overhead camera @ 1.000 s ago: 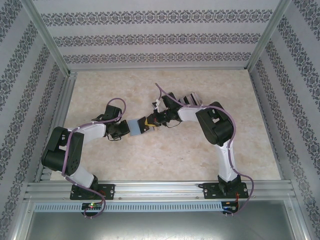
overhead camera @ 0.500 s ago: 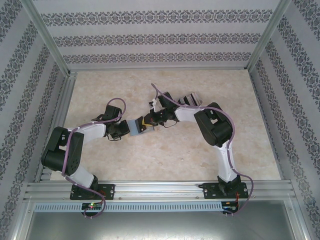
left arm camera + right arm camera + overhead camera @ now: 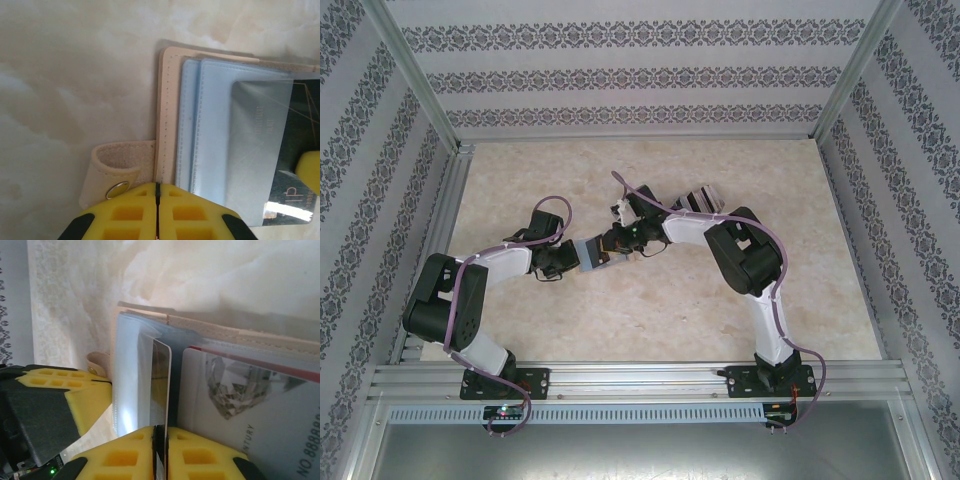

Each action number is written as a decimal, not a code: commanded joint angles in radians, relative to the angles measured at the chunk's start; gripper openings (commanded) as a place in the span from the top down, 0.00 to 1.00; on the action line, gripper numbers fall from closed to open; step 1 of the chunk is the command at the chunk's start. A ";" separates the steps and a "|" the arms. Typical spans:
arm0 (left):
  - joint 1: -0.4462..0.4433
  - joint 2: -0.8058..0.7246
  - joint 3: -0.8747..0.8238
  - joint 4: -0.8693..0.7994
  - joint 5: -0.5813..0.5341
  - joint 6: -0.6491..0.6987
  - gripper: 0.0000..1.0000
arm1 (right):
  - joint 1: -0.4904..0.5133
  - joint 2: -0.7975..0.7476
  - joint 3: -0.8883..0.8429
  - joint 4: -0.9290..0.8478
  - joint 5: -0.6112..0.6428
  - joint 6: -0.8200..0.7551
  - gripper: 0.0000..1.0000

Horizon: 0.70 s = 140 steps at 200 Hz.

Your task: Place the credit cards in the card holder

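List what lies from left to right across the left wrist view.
bare table → snap strap → card holder's beige cover → light blue pockets → dark card

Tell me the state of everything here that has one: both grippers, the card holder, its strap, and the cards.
left gripper: fingers shut on the card holder's edge.
right gripper: fingers slightly open around the dark card.
card holder: open, sleeves showing.
strap: unsnapped, loose.
dark card: partly slid into a clear sleeve.
diamond-print card: lying in a sleeve.
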 commanded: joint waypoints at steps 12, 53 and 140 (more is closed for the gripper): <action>0.007 0.020 -0.006 0.013 0.021 -0.008 0.92 | 0.015 -0.024 0.032 -0.112 0.057 -0.088 0.78; 0.007 0.016 -0.008 0.007 0.011 -0.008 0.92 | 0.013 -0.072 0.054 -0.210 0.130 -0.159 0.70; 0.007 0.018 -0.013 0.015 0.014 -0.009 0.95 | 0.014 -0.049 0.086 -0.244 0.147 -0.184 0.86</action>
